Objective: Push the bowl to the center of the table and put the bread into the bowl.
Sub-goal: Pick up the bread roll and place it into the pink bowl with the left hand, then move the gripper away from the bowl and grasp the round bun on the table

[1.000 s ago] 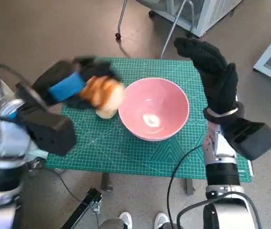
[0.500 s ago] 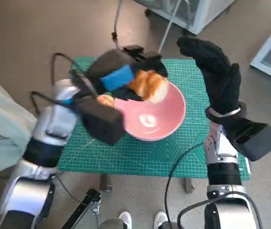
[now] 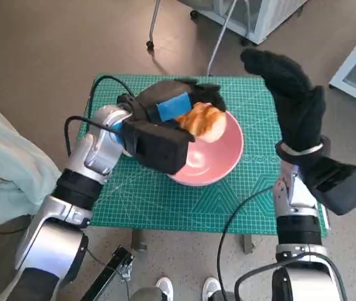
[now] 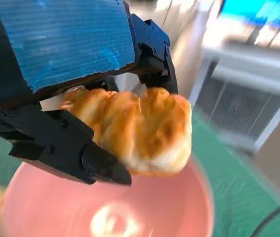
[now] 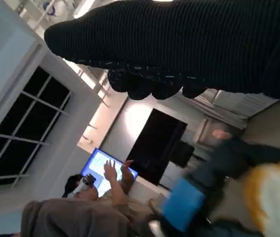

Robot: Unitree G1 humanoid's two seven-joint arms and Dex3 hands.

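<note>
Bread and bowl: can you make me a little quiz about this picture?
1. True or false: the bread lies at the bottom of the bowl.
2. Which hand holds the bread: A) left hand B) right hand C) neither?
3. Fill in: the bowl stands on a green ____.

Key: 1. False, it is held above the bowl. 2. A. 3. mat.
</note>
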